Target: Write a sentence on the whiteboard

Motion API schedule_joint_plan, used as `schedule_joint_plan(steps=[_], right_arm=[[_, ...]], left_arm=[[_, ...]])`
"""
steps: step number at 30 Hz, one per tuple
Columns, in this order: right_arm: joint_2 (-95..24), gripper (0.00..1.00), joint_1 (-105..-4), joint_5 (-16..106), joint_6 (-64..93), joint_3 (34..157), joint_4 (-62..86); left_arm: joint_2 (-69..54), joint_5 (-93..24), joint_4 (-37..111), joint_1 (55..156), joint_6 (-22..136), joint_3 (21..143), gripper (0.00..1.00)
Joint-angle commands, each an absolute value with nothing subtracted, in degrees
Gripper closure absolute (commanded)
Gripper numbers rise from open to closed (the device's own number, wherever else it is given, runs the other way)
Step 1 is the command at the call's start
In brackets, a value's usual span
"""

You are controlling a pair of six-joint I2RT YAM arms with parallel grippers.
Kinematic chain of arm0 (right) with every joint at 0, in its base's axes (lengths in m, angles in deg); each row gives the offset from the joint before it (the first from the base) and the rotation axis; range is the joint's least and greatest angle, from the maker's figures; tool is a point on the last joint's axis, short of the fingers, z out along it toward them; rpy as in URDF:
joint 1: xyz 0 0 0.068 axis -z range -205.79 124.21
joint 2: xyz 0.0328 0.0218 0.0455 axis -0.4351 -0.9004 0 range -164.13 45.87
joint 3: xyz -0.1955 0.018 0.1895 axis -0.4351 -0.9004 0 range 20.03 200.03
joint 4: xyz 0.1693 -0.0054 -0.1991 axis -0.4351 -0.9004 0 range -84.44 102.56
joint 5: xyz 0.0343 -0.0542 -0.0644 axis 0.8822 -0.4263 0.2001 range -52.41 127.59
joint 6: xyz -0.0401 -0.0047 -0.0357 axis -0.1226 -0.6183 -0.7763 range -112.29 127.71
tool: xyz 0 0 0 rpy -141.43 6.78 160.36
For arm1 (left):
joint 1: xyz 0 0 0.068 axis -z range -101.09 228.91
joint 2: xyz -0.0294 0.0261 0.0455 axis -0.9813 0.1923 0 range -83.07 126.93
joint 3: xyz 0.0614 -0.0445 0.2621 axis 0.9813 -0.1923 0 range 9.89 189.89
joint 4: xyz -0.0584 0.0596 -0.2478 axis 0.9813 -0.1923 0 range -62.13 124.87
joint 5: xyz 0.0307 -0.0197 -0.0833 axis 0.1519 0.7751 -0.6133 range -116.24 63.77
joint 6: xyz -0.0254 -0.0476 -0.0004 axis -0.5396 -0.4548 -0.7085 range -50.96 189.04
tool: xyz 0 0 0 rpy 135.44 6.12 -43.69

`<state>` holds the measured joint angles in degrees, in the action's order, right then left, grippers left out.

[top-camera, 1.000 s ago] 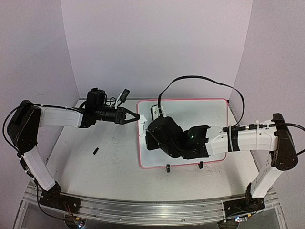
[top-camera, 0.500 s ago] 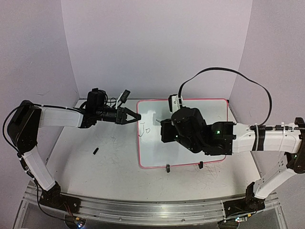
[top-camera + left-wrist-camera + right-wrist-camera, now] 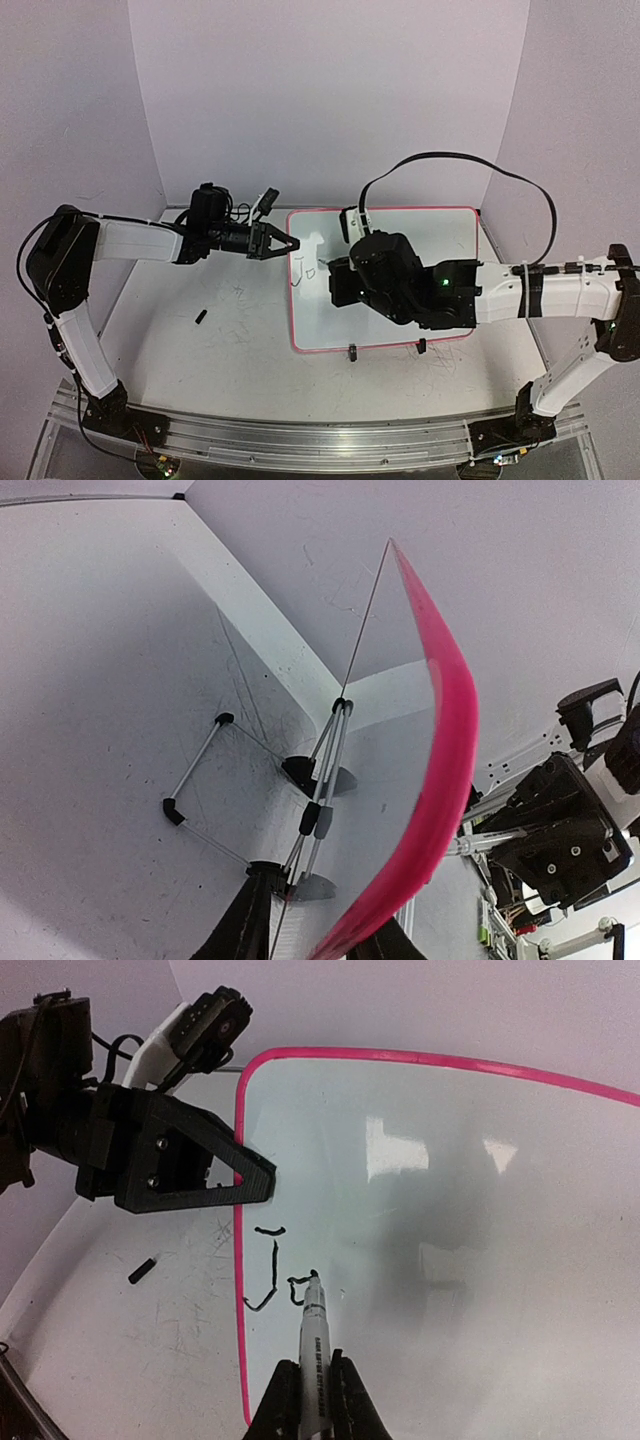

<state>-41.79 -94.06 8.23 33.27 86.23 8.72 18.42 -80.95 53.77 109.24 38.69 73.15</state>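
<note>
Writing well = slow, light strokes: right claw pinches marker, tip on whiteboard nr its left edge; left claw at that edge, can't tell if squeezing.

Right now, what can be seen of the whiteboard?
The whiteboard is a glossy white rectangle with pink border and rounded corners, flat on the table, two black clips on its near edge. A black "Jo" sits near its left edge, where the left gripper straddles the border. The marker tip touches it.
</note>
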Motion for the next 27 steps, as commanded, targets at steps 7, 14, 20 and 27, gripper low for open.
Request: schedule_joint_plan(steps=[7,14,20,27], right_arm=[[-44.21,1.00,-94.09,9.16,32.48,87.97,9.10],[-44.77,1.00,-94.74,9.57,32.12,88.47,8.19],[-44.98,1.00,-95.13,8.77,32.92,88.91,7.34],[-45.62,1.00,-95.35,8.87,33.21,89.68,6.36]], left_arm=[[18.42,-82.36,53.86,109.17,41.28,76.29,0.83],[17.41,-81.62,53.86,109.12,43.21,74.63,0.93],[17.73,-81.33,53.86,109.15,43.15,74.20,0.98],[17.35,-80.84,53.86,109.15,43.19,73.64,1.00]])
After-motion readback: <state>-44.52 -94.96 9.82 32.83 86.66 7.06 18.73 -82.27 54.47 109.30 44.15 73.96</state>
